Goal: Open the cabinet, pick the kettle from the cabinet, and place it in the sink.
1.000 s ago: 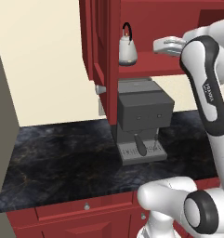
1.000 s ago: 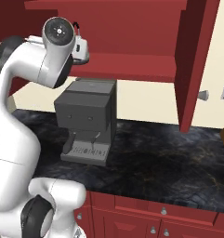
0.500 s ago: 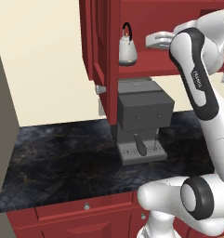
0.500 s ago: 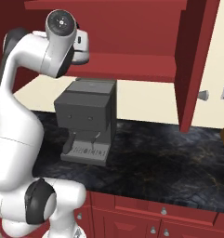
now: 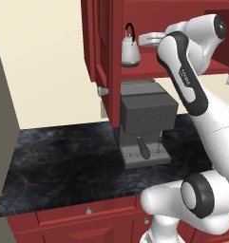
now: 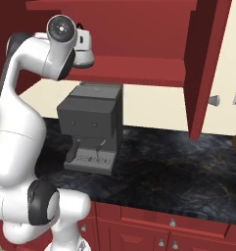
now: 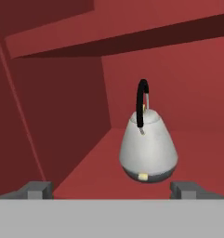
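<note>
Dark red wall-hung cabinet [image 5: 111, 42] already open; rounded silver-white kettle [image 7: 148, 148] on shelf, ungrasped; fingers [image 7: 36, 189] spread wide, empty, near it; sink placement left.

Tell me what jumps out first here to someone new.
The kettle stands upright on the shelf of the open cabinet, dead ahead of the open claw, not yet touched. Below it, a boxy grey coffee machine sits on the dark counter.

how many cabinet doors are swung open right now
2: one cabinet door hangs open left of the kettle, the other door stands open at the shelf's right end.
</note>
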Controlling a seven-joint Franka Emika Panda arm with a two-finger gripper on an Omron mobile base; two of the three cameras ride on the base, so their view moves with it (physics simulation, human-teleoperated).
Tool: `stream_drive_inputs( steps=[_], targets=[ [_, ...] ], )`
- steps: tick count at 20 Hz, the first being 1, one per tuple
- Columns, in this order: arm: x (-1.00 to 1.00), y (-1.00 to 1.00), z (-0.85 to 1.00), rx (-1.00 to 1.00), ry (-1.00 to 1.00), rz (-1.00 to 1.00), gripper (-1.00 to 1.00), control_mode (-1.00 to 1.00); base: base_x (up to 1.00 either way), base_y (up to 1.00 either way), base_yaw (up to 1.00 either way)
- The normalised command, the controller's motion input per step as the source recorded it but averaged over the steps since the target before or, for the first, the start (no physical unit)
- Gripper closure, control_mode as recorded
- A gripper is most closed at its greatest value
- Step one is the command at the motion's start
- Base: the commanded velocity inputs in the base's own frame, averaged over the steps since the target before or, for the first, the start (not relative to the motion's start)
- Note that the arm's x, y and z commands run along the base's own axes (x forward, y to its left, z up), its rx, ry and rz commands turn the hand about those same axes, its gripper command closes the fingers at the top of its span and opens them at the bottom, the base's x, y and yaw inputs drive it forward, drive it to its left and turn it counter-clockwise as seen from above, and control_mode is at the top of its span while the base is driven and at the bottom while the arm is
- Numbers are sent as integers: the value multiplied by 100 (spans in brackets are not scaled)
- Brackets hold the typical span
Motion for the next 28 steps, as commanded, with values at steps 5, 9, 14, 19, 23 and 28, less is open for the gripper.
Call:
stream_drive_inputs(
  steps=[5, 9, 14, 19, 23, 28],
  targets=[
    [44, 8, 4, -5, -1, -1, -100, -100, 0, 0, 0],
    [43, 7, 3, -2, 0, 0, -100, -100, 0, 0, 0],
    [44, 4, 0, 0, 0, -1, -100, -100, 0, 0, 0],
    [37, 3, 0, 0, 0, -2, -100, -100, 0, 0, 0],
    [35, 4, 0, 0, 0, -4, -100, -100, 0, 0, 0],
    [35, 4, 0, 1, 0, -3, -100, -100, 0, 0, 0]
  ],
)
